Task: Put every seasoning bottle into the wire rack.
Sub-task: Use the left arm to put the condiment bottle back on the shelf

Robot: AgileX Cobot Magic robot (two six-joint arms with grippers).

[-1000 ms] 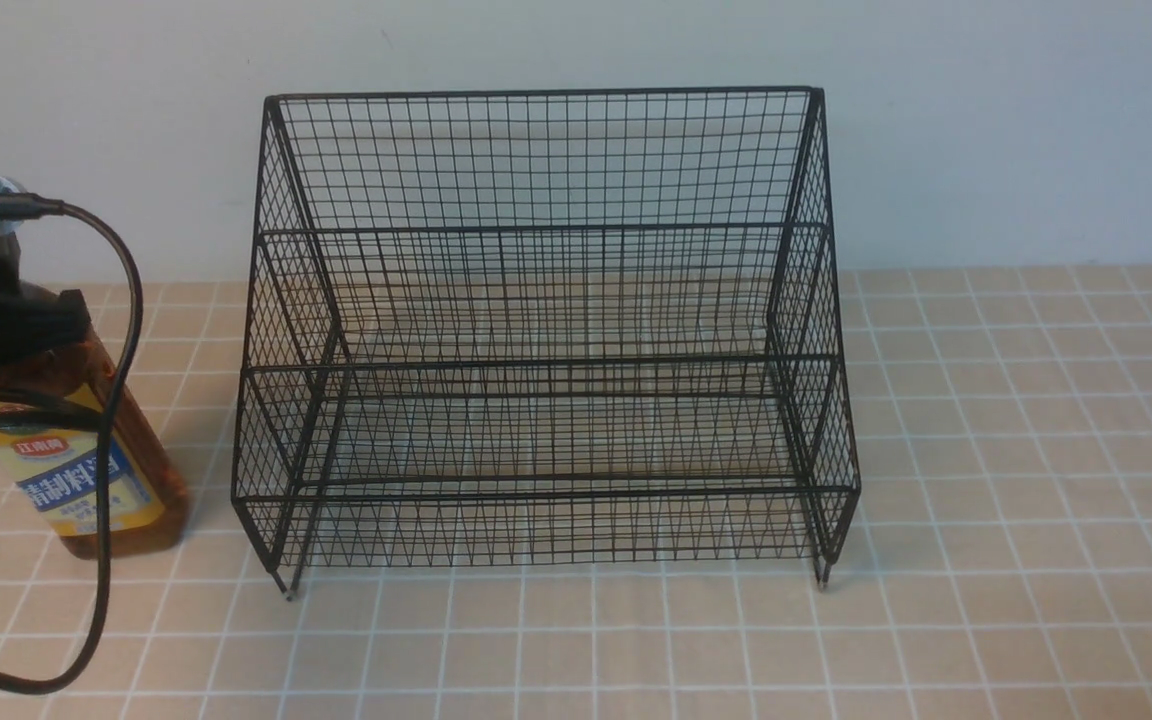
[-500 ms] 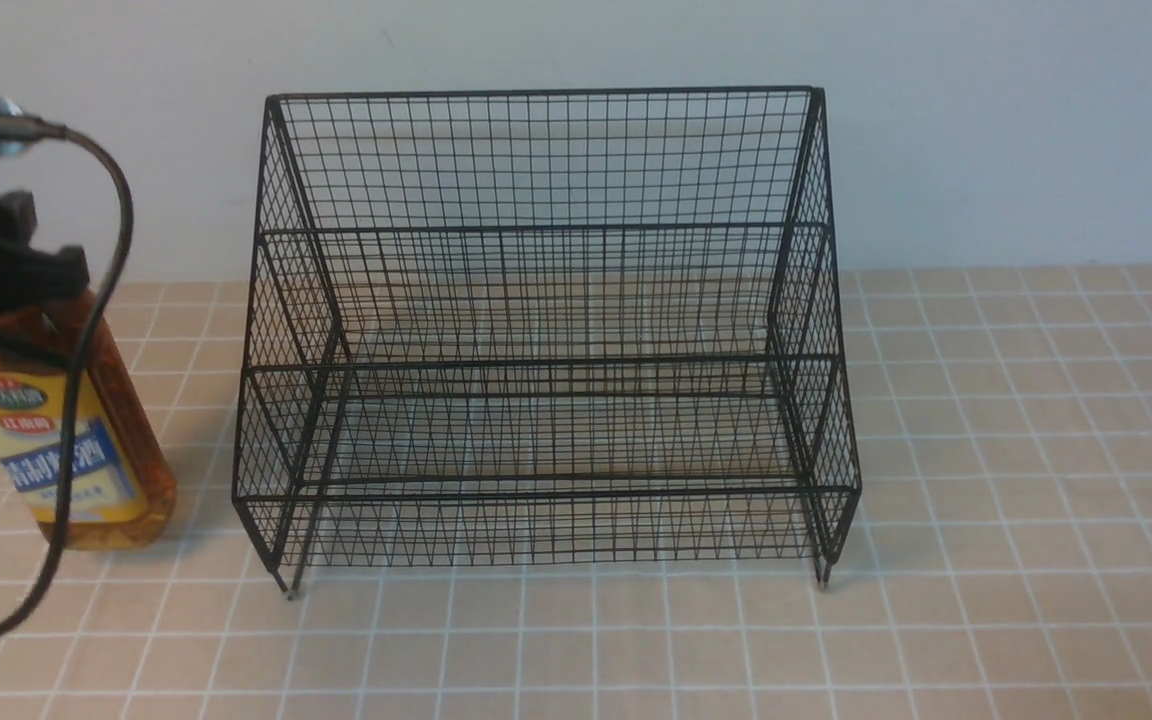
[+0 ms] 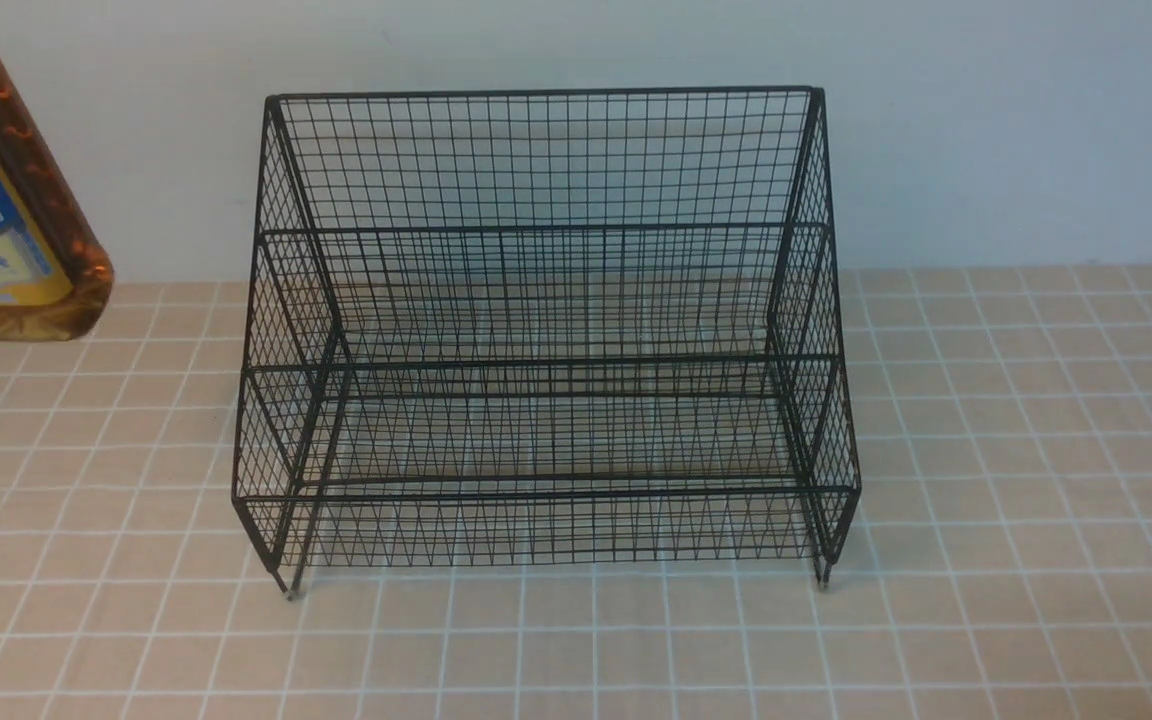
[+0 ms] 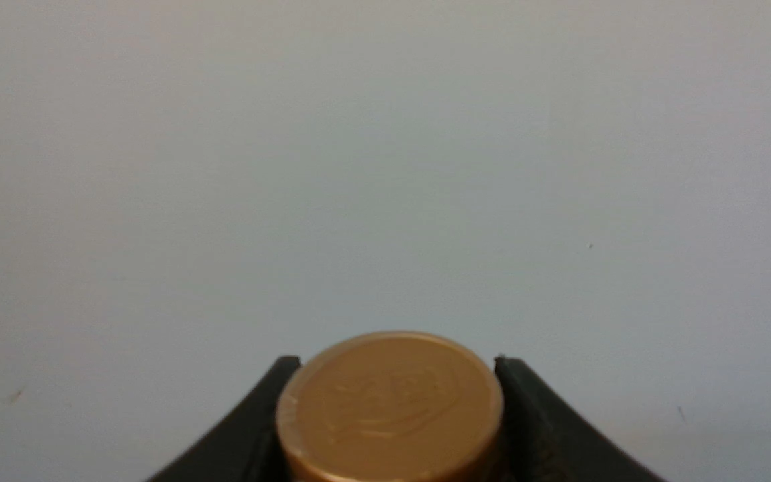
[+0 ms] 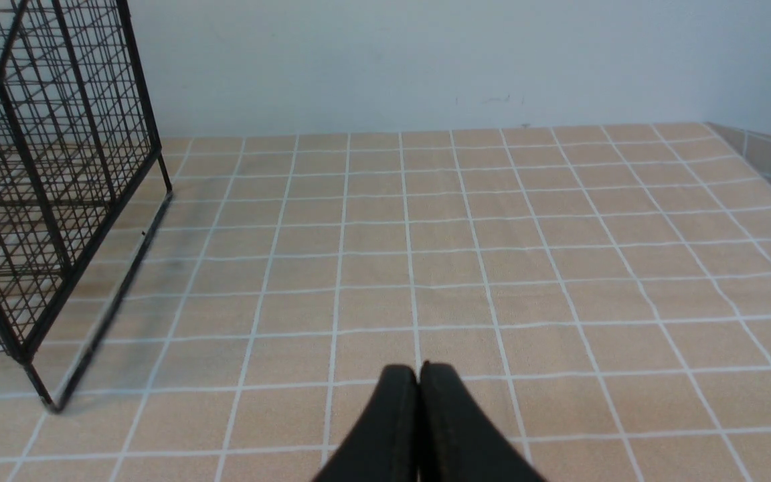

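Note:
The seasoning bottle (image 3: 6,200), amber with a yellow and blue label, hangs in the air at the far left of the front view, its base well above the tiled table. Its upper part and my left gripper are out of that frame. In the left wrist view my left gripper (image 4: 395,375) is shut on the bottle just under its gold cap (image 4: 390,405), one black finger on each side. The black wire rack (image 3: 546,330) stands empty at the table's middle, to the bottle's right. My right gripper (image 5: 419,370) is shut and empty above bare tiles, right of the rack's side (image 5: 44,201).
A pale wall runs behind the rack. The tiled table (image 3: 1036,450) stretches in front of and to the right of the rack, with a raised tiled edge (image 5: 760,150) at the far right.
The bottle has gone up from standing on the table at the left to hanging high in the air. The left gripper and its cable have left the front view. The rack has not moved.

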